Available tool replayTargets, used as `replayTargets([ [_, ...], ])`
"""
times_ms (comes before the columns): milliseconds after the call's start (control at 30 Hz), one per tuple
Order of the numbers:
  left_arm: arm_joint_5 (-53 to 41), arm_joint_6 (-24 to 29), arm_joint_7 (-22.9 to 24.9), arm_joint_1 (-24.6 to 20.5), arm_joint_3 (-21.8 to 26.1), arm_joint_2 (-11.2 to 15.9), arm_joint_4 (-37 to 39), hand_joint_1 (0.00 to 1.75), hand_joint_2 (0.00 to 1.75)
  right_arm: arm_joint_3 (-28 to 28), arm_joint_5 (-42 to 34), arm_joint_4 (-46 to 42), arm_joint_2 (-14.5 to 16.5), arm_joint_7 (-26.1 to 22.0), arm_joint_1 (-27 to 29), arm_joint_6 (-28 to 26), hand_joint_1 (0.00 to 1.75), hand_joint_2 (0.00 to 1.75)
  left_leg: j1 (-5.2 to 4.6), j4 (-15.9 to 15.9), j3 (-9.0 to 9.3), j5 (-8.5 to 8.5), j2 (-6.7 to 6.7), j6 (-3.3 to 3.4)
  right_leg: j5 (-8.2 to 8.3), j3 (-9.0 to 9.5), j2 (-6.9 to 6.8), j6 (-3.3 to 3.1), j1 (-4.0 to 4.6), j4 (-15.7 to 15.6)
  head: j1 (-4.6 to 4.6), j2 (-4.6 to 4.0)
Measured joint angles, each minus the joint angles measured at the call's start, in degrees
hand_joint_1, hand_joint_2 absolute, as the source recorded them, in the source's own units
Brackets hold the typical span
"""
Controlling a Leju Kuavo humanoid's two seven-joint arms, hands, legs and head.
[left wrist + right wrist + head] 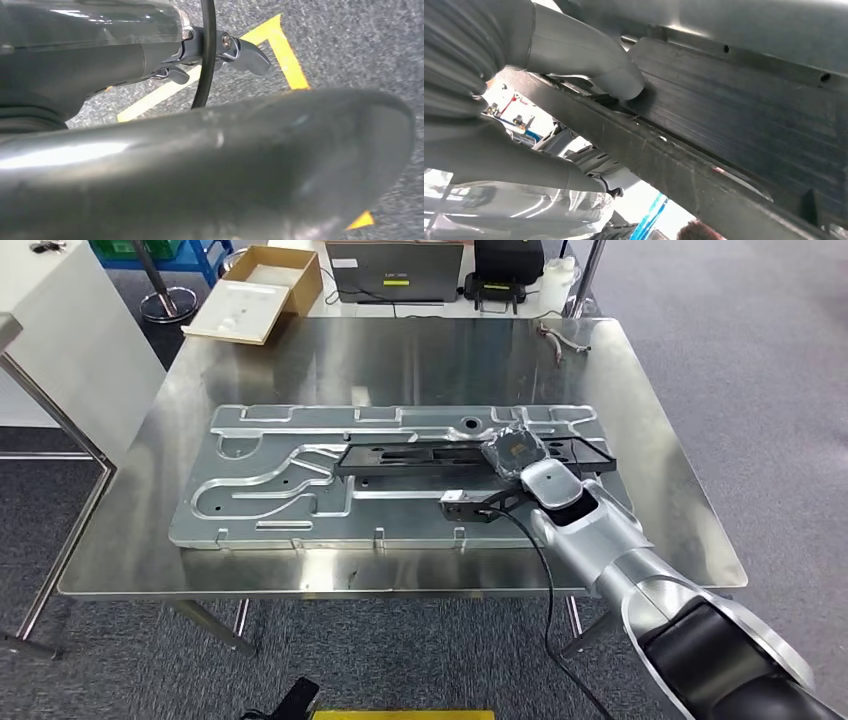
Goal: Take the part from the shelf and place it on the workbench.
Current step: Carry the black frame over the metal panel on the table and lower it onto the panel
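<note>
A long black part [420, 457] lies lengthwise over the machined aluminium plate [270, 490] on the steel workbench [400, 355]. My right hand [515, 452] grips the part's right end. In the right wrist view the thick grey thumb [619, 82] presses on the ribbed black part [744, 125], with fingers curled under its edge. I cannot tell whether the part rests on the plate or hovers just above it. My left hand [240, 50] hangs over the carpet with its dark fingers stretched out and nothing in them.
Beyond the bench's far edge stand a cardboard box [258, 292], a laptop [395, 270], a black device [505, 270] and a white bottle [558, 275]. A small bent metal piece [560, 340] lies at the bench's far right. A white cabinet [60, 330] stands left. Yellow tape [285, 55] marks the floor.
</note>
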Motion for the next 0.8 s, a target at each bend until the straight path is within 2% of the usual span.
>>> replayTargets([
  [33, 0.01, -0.01, 0.0, -0.08, -0.01, 0.0, 0.0, 0.0, 0.0, 0.0, 0.0, 0.23, 0.0, 0.02, 0.07, 0.01, 1.75, 1.75, 0.01, 0.01, 0.02, -0.06, 0.01, 0.06, -1.46, -2.11, 0.17, 0.29, -0.35, 3.85, 0.0, 0.0],
  [67, 0.02, -0.01, 0.0, -0.09, -0.01, 0.01, 0.0, 0.0, 0.0, 0.0, 0.0, 0.44, 0.0, 0.07, 0.19, 0.03, 1.75, 1.75, 0.03, 0.02, 0.03, -0.14, 0.0, 0.05, -2.19, -3.96, 0.2, 0.57, -0.71, 6.88, 0.0, 0.0],
  [100, 0.05, -0.01, 0.0, -0.07, -0.02, 0.01, 0.0, 0.0, 0.0, 0.0, 0.0, 0.59, 0.01, 0.11, 0.29, 0.04, 1.75, 1.75, 0.08, 0.07, 0.06, -0.22, -0.02, -0.02, -1.83, -4.98, 0.19, 0.83, -1.06, 8.1, 0.0, 0.0],
  [133, 0.09, -0.01, -0.01, -0.05, -0.02, 0.01, 0.0, 0.0, 0.0, 0.0, 0.0, 0.7, 0.02, 0.17, 0.33, 0.05, 1.75, 1.75, 0.17, 0.16, 0.12, -0.33, -0.05, -0.15, -0.37, -4.9, 0.14, 1.06, -1.37, 7.12, 0.0, 0.0],
  [200, 0.16, -0.01, -0.02, -0.05, -0.06, 0.0, 0.0, 0.0, 0.0, 0.0, -0.01, 0.85, 0.19, 0.24, 0.31, -0.01, 1.75, 1.75, 0.39, 0.52, 0.21, -0.64, -0.14, -0.57, 4.01, -2.09, -0.32, 1.37, -1.82, 0.22, 0.0, 0.0],
  [233, 0.17, -0.01, -0.03, -0.07, -0.1, -0.01, 0.0, 0.0, 0.44, 0.0, -0.02, 0.93, 0.42, 0.26, 0.27, -0.05, 1.31, 1.31, 0.36, 0.82, 0.12, -0.86, -0.18, -0.91, 5.39, -0.53, -0.67, 1.4, -1.76, -3.36, 0.0, 0.0],
  [267, 0.17, -0.01, -0.03, -0.08, -0.16, 0.0, 0.0, 0.0, 0.87, 0.0, -0.02, 1.02, 0.77, 0.28, 0.25, -0.11, 0.87, 0.87, 0.31, 1.0, 0.0, -1.02, -0.21, -1.3, 6.04, 0.48, -0.93, 1.29, -1.64, -5.72, 0.0, 0.0],
  [333, 0.09, 0.0, 0.01, -0.07, -0.32, 0.01, 0.0, 0.0, 1.75, 0.0, -0.02, 1.3, 1.5, 0.34, 0.26, -0.24, 0.0, 0.0, 0.18, 1.05, -0.16, -1.16, -0.18, -2.15, 5.84, 0.88, -1.0, 0.76, -1.18, -7.0, -0.01, 0.0],
  [400, -0.02, -0.03, 0.21, -0.07, -0.55, 0.01, 0.0, 0.0, 1.75, 0.0, -0.02, 1.68, 1.86, 0.39, 0.42, -0.33, 0.0, 0.0, 0.35, 1.09, -0.12, -1.32, -0.11, -2.88, 6.03, 0.85, -0.88, -0.06, -1.18, -7.11, -0.01, 0.0],
  [433, -0.07, -0.07, 0.33, -0.08, -0.7, 0.01, 0.0, 0.0, 1.75, 0.0, -0.02, 1.86, 1.9, 0.39, 0.49, -0.37, 0.0, 0.0, 0.43, 1.98, -0.46, -2.01, -0.06, -3.15, 6.17, 0.91, -0.94, -0.47, -1.24, -7.24, -0.01, 0.0],
  [467, -0.13, -0.1, 0.48, -0.1, -0.86, 0.01, 0.0, 0.0, 1.75, 0.0, -0.02, 2.03, 1.84, 0.38, 0.53, -0.44, 0.0, 0.0, 0.46, 4.12, -1.42, -3.42, -0.01, -3.34, 6.3, 0.95, -1.03, -0.84, -1.31, -7.38, -0.02, 0.0],
  [567, -0.38, -0.15, 0.84, -0.03, -1.18, 0.01, 0.0, 0.0, 1.75, 0.0, -0.02, 2.46, 1.4, 0.33, 0.9, -0.62, 0.0, 0.0, 0.43, 14.91, -6.52, -8.73, 0.13, -3.53, 6.24, 0.96, -1.22, -1.46, -0.92, -7.39, -0.02, 0.0],
  [600, -0.46, -0.15, 0.9, 0.03, -1.21, 0.02, 0.0, 0.0, 1.75, 0.0, -0.02, 2.59, 1.31, 0.34, 1.11, -0.71, 0.0, 0.0, 0.41, 16.97, -7.57, -9.12, 0.14, -3.5, 6.16, 0.99, -1.2, -1.58, -0.72, -7.36, -0.02, 0.0],
  [633, -0.51, -0.15, 0.91, 0.09, -1.24, 0.02, 0.0, 0.0, 1.75, 0.0, -0.02, 2.7, 1.28, 0.39, 1.23, -0.79, 0.0, 0.0, 0.38, 17.04, -7.7, -8.47, 0.14, -3.4, 6.07, 1.06, -1.14, -1.64, -0.56, -7.31, -0.02, 0.0],
  [667, -0.52, -0.15, 0.91, 0.11, -1.27, 0.03, 0.0, 0.0, 1.75, -0.01, -0.02, 2.8, 1.26, 0.43, 1.28, -0.86, 0.0, 0.0, 0.36, 14.85, -6.7, -6.83, 0.13, -3.19, 5.94, 1.2, -1.03, -1.66, -0.44, -7.25, -0.02, 0.0],
  [733, -0.54, -0.15, 0.92, 0.04, -1.34, 0.05, 0.0, 0.0, 1.75, -0.01, -0.02, 2.91, 1.02, 0.48, 1.22, -0.93, 0.0, 0.0, 0.19, 7.18, -3.0, -3.19, -0.14, -2.55, 5.54, 1.55, -0.83, -1.44, -0.22, -7.05, -0.01, 0.0],
  [767, -0.54, -0.15, 0.92, -0.03, -1.36, 0.06, 0.0, 0.0, 1.75, -0.01, -0.02, 2.94, 0.81, 0.48, 1.21, -0.94, 0.0, 0.0, 0.06, 4.15, -1.52, -2.1, -0.29, -2.19, 5.35, 1.66, -0.69, -1.19, -0.13, -6.94, -0.01, 0.0],
  [800, -0.54, -0.15, 0.92, -0.06, -1.37, 0.06, 0.0, 0.0, 1.75, 0.0, -0.02, 2.98, 0.6, 0.47, 1.23, -0.95, 0.0, 0.0, -0.12, 2.5, -0.74, -1.72, -0.44, -1.9, 5.21, 1.71, -0.62, -0.92, -0.09, -6.87, 0.0, 0.0],
])
